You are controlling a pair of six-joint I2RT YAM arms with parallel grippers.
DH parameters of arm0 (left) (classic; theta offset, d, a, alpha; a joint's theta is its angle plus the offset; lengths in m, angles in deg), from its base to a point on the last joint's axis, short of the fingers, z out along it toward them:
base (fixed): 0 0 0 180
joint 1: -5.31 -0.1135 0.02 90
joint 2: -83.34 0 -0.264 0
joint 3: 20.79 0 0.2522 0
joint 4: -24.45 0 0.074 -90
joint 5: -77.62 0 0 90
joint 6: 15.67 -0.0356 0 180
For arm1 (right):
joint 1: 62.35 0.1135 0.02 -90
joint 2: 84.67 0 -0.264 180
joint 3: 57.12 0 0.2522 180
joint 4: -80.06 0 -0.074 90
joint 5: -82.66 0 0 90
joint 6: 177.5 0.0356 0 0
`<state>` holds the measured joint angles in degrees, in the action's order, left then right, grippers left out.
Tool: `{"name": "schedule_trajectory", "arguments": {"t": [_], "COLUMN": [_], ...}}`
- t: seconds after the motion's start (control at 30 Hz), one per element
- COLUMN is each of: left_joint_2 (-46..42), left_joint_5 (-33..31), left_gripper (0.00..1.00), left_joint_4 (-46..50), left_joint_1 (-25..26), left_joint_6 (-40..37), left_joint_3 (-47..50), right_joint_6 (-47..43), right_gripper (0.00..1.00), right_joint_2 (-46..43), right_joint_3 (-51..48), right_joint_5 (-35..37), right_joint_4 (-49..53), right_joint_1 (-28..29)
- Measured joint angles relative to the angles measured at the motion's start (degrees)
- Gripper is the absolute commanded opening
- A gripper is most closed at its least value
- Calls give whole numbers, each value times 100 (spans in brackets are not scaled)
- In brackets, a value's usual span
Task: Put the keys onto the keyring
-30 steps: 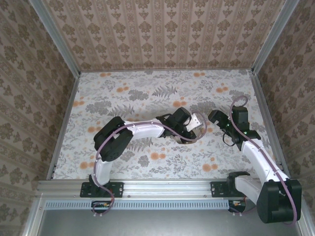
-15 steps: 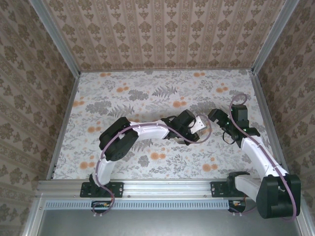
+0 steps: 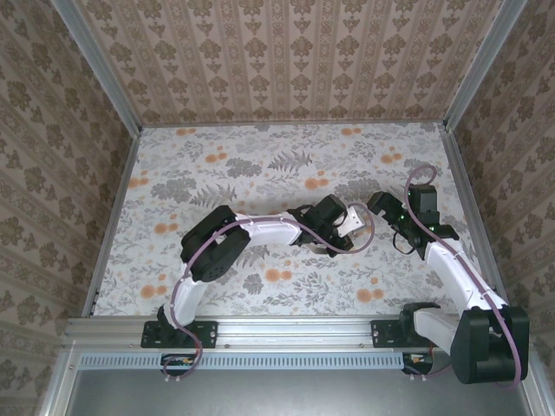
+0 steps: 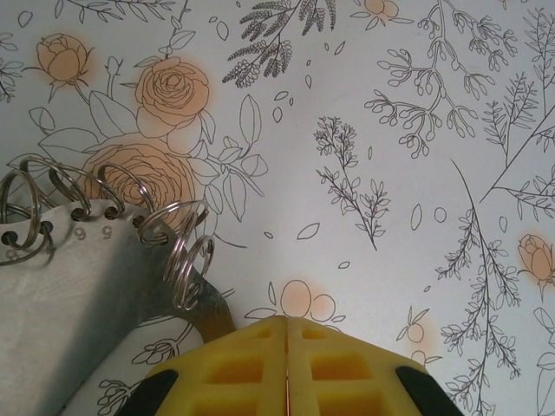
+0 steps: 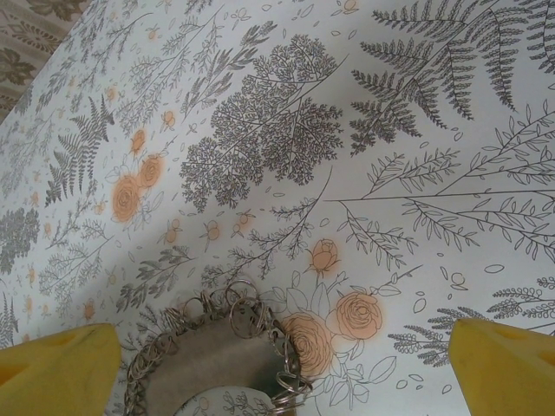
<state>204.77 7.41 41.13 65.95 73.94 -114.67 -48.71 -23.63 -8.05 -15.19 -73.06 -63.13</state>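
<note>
The keyring [image 5: 204, 360] is a flat grey metal hoop lying on the flowered table, its rim hung with several small split rings [image 4: 186, 260]. In the right wrist view it lies low in the frame, between the spread yellow fingers [image 5: 61, 368] of my right gripper [image 5: 282, 334], which is open and apart from it. My left gripper [image 4: 286, 322] is shut, its yellow pads pressed together just right of the keyring's edge [image 4: 78, 277]. I see nothing clearly held between them. From above, the left gripper [image 3: 354, 218] and right gripper [image 3: 379, 206] sit close together mid-table. The keys are out of view.
Patterned walls and metal rails [image 3: 104, 225] bound the flowered table [image 3: 260, 165] on three sides. Purple cables [image 3: 368, 227] loop off both arms near the grippers. Open tabletop lies toward the back and the left.
The left arm has stretched a little further right toward the right gripper, and its jaws have closed the last bit. The right arm has hardly moved.
</note>
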Motion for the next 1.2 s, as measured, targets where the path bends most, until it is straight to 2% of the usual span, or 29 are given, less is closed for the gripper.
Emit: {"name": "schedule_trajectory", "arguments": {"t": [0.7,1.0,1.2], "left_joint_2": [254,334,337], "left_joint_5": [146,166,166], "left_gripper": [6,0,0], "left_joint_4": [-87,-94,-103], "left_joint_1": [-85,-111,-111], "left_joint_6": [-11,-11,-9], "left_joint_3": [-236,-341,-341], "right_joint_6": [2,4,4], "right_gripper": [98,98,98], "right_joint_2": [0,0,0], "right_joint_3": [-4,-15,-17], "right_joint_5": [-44,-85,-146], "right_joint_4": [-2,-2,-4], "right_joint_1": [-59,-96,-125]}}
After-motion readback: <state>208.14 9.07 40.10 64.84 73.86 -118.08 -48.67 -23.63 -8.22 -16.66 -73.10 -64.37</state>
